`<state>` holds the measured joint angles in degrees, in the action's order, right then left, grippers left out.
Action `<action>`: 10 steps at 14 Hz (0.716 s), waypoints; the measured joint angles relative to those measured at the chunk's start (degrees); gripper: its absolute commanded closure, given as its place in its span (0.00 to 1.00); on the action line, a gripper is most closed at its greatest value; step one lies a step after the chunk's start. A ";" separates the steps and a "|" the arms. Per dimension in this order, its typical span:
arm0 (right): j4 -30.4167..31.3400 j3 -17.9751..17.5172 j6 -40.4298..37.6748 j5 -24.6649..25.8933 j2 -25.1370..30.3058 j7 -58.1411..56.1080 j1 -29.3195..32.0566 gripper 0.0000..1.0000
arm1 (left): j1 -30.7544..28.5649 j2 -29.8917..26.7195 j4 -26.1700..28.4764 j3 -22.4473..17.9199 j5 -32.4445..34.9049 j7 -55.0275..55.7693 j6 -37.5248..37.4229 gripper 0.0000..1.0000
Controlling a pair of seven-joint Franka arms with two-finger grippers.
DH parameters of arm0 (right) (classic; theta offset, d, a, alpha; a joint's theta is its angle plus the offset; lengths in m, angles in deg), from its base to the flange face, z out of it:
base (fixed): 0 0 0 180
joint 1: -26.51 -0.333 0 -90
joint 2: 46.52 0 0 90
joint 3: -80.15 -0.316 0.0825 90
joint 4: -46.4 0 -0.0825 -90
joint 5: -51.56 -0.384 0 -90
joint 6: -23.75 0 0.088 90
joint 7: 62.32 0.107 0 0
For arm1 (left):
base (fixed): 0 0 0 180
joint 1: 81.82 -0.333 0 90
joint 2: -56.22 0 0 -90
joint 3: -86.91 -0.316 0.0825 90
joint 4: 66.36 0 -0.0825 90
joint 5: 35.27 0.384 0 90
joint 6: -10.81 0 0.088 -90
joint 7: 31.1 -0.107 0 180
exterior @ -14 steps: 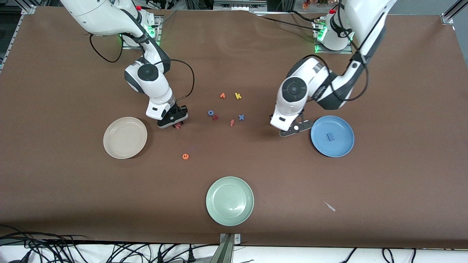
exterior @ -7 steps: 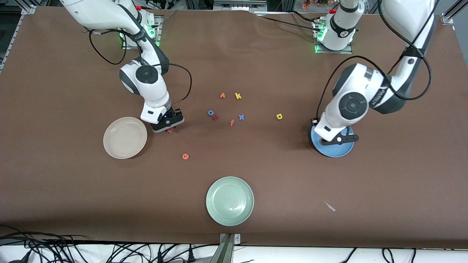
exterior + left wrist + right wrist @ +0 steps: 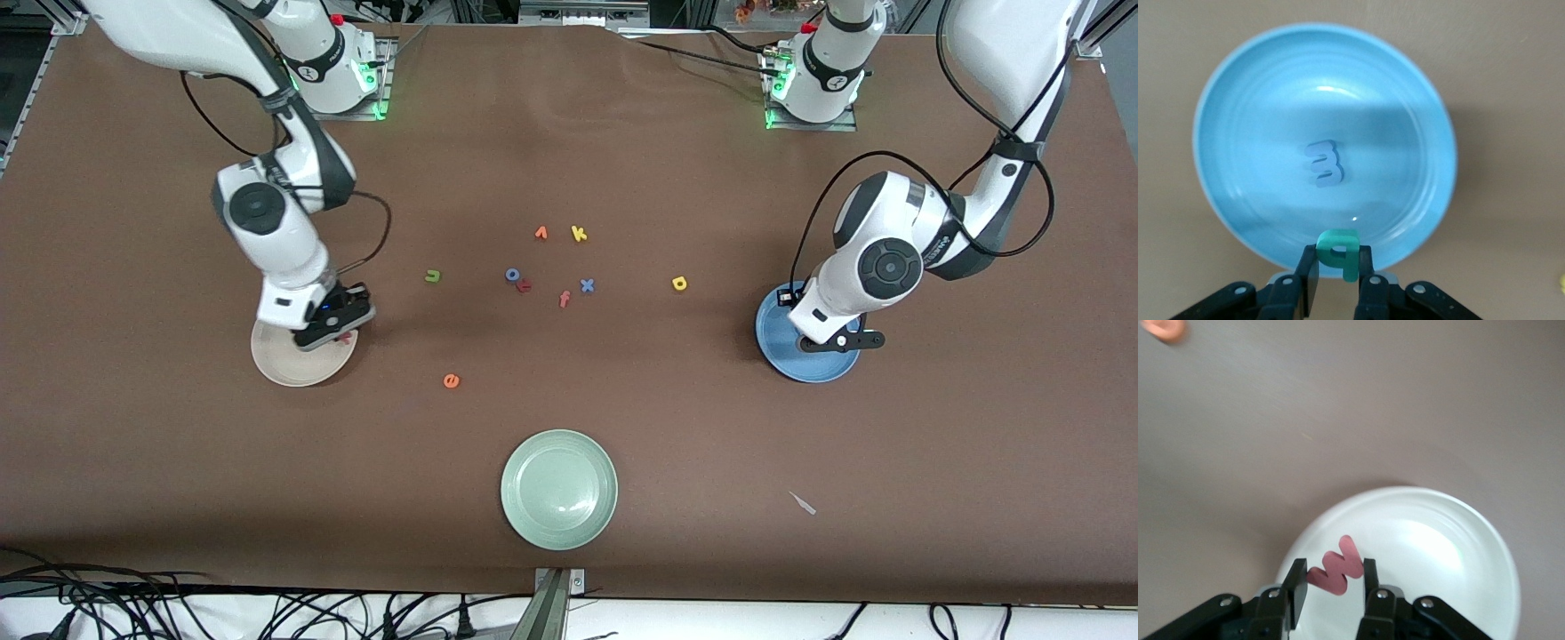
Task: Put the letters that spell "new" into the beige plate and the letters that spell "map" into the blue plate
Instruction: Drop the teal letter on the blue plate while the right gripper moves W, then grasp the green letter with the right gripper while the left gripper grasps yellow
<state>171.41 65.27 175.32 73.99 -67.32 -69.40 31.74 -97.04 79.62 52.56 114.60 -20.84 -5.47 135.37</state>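
The right hand (image 3: 1330,590) hangs over the beige plate (image 3: 276,369), toward the right arm's end of the worktop (image 3: 178,462), clamped on the salmon-red "w" (image 3: 1335,572). The left hand (image 3: 1337,280) hangs over the rim of the blue plate (image 3: 1231,113), at the left arm's end, clamped on the teal "p" (image 3: 1339,248); the periwinkle "m" (image 3: 1325,163) already lies in that plate. On the bare worktop, around its middle, lie the olive "n" (image 3: 432,276), the orange "e" (image 3: 452,380) and the yellow "a" (image 3: 679,284). These foam letters look featherlight and springy, so they probably squash under a hard pinch and may cling to the pads on release. I would pinch each one across its flat sides.
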 measured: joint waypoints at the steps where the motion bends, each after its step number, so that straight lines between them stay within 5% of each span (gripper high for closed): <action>1: 0.17 0.04 -0.02 -0.09 -0.03 -0.80 1.34 0.62 | -0.67 0.38 2.14 0.00 0.00 -0.25 2.94 1.00; 2: 0.40 0.05 -0.03 -0.09 -0.08 -0.93 2.19 0.32 | -1.05 0.79 3.60 0.00 0.00 -0.29 4.91 1.00; 3: 0.62 0.05 -0.04 -0.09 -0.16 -0.93 2.60 0.26 | -1.23 1.17 4.37 0.00 0.04 -0.31 6.07 1.00; 4: 0.76 0.05 -0.04 -0.27 -0.27 -0.93 2.73 0.22 | -1.39 1.64 4.67 -0.01 0.30 -0.31 6.94 0.81; 5: 0.83 -0.03 -0.12 -0.90 -0.36 -0.89 2.73 0.22 | -1.67 2.20 4.75 -0.02 0.92 -0.31 7.59 0.33; 6: 0.90 -0.22 -0.56 -2.20 -0.40 -0.64 2.72 0.22 | -1.99 2.69 4.75 -0.02 1.29 -0.31 8.03 0.00; 10: 0.91 -3.92 -2.54 -4.91 -0.34 5.33 2.69 0.21 | -2.56 3.02 4.26 0.28 1.33 -0.36 7.48 0.00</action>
<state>172.32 61.35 172.78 69.08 -67.65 -64.07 34.44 -99.60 82.65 56.82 114.88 -19.51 -5.83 142.85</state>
